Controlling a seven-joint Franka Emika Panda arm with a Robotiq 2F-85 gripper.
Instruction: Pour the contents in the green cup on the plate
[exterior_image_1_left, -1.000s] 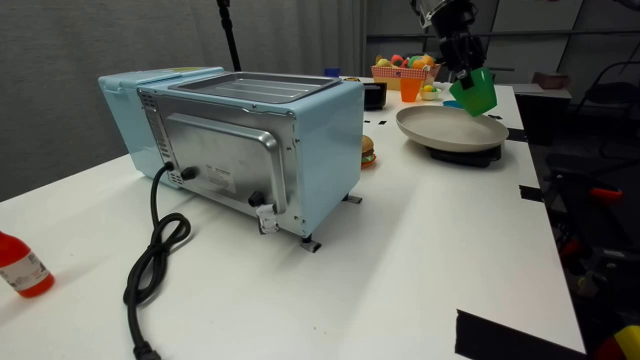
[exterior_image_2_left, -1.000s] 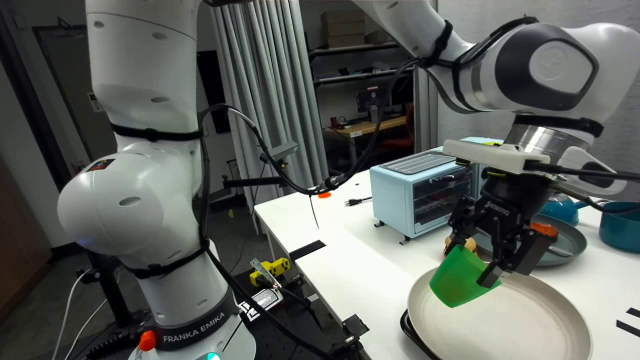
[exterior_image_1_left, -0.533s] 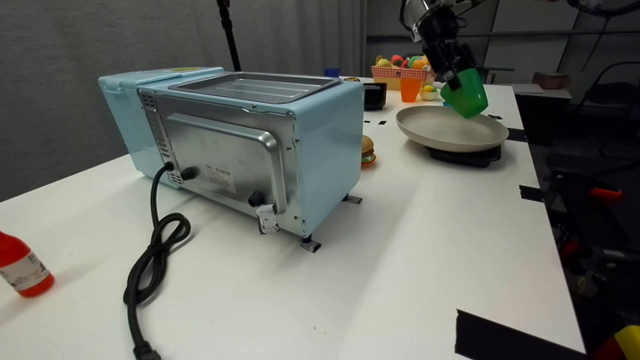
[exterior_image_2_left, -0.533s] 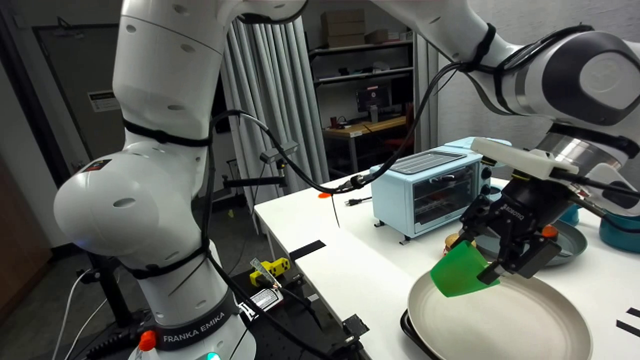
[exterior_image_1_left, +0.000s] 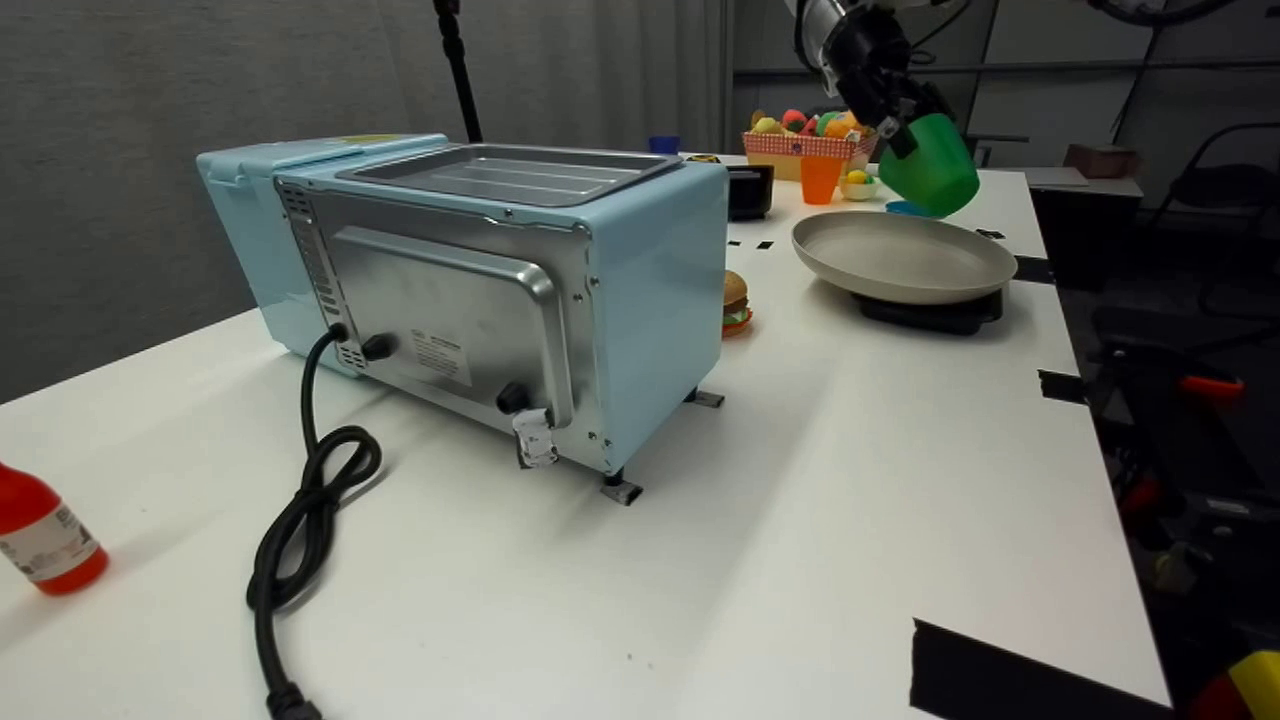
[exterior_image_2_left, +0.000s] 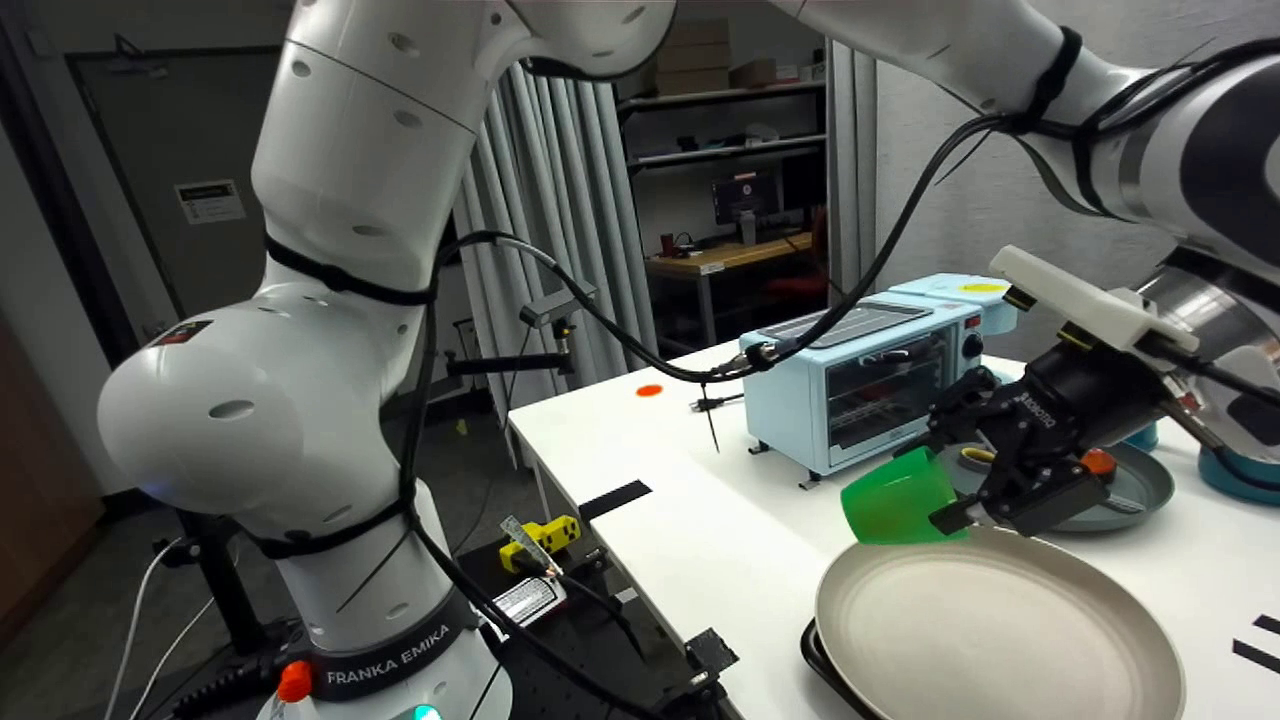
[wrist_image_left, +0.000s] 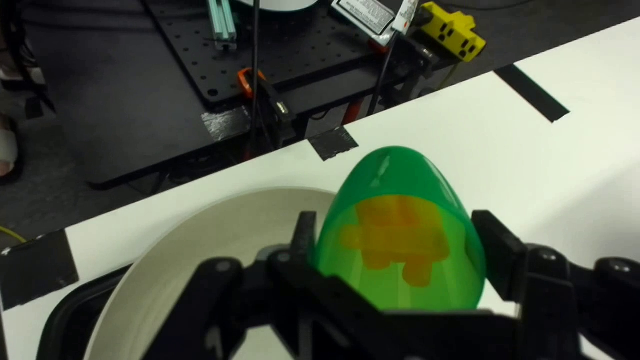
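Note:
My gripper (exterior_image_2_left: 945, 478) is shut on the green cup (exterior_image_2_left: 893, 500); its fingers hug opposite sides of the cup in the wrist view (wrist_image_left: 395, 172). The cup is tilted almost onto its side, its base pointing away from the gripper and a little lower than its rim. The contents (wrist_image_left: 397, 240), yellow-orange pieces, show inside the cup through its green wall. The plate (exterior_image_2_left: 1000, 640), beige-grey with a raised rim, stands below; the cup hangs in the air above its far edge in an exterior view (exterior_image_1_left: 930, 168). The gripper hides part of the cup.
A pale blue toaster oven (exterior_image_2_left: 850, 390) and a toy burger (exterior_image_1_left: 735, 300) stand near the plate. A grey pan (exterior_image_2_left: 1150, 480) is behind the gripper. An orange cup (exterior_image_1_left: 821, 180), a blue item (exterior_image_1_left: 905, 208) and a fruit basket (exterior_image_1_left: 800, 150) lie beyond. A black base supports the plate.
My gripper has risen and turned, tipping the held green cup closer to horizontal. The arm's wrist has swung right in an exterior view. The plate has not moved.

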